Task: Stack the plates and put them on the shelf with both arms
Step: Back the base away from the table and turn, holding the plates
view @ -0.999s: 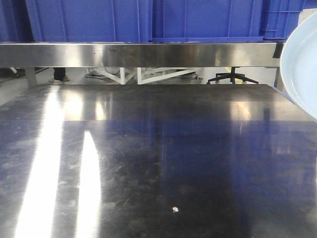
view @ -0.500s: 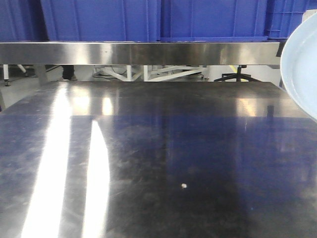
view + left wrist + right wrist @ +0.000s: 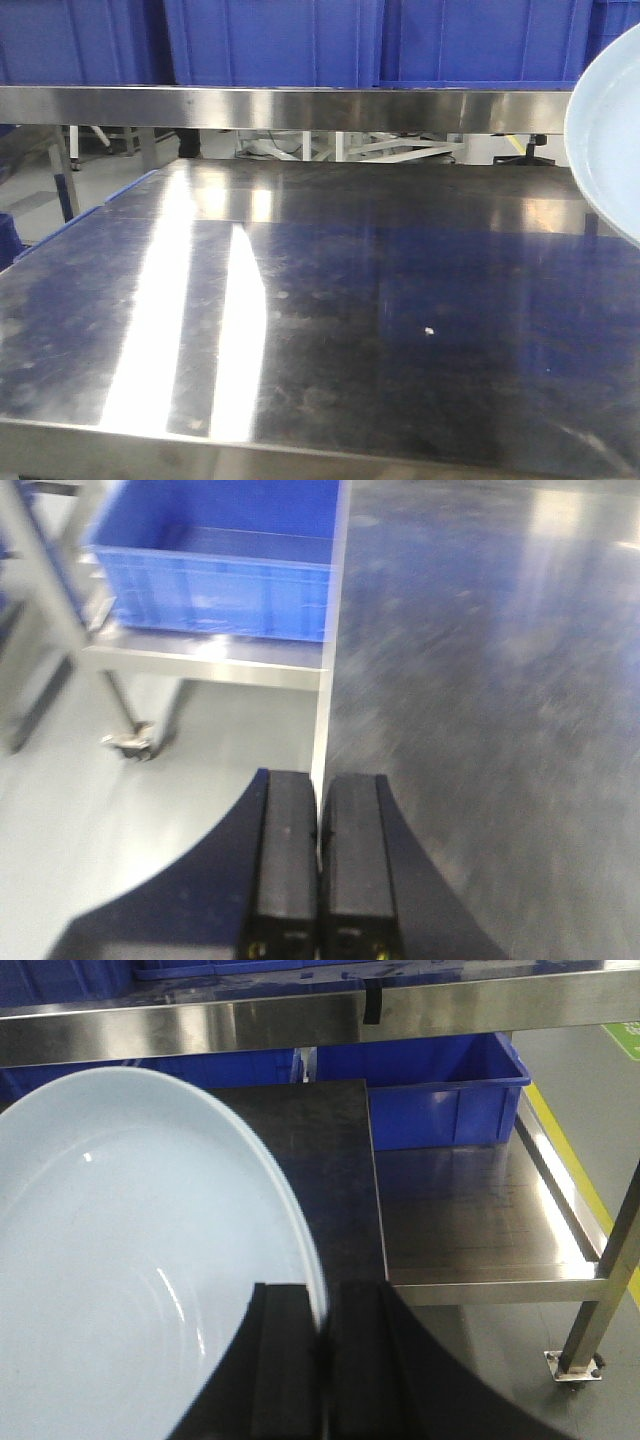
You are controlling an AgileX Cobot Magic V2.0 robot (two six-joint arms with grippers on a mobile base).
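Pale plate (image 3: 130, 1260) rim pinched by R fingers (image 3: 285, 1360); L fingers (image 3: 285, 870) pressed together, empty.

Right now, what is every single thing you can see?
plate: one seen, pale bluish-white, held up tilted at the right
crates: several, blue, on the rack tiers above and beside the tabletop
tabletop: one, shiny scratched steel, in front
shelf rail: one, brushed steel, across the back under the crates
speck: one, white, lying on the tabletop
caster wheel: one, grey, on the floor under a rack leg at the left
left pincer: one, black, shut on nothing, above the tabletop's left edge
right pincer: one, black, shut on the plate's rim
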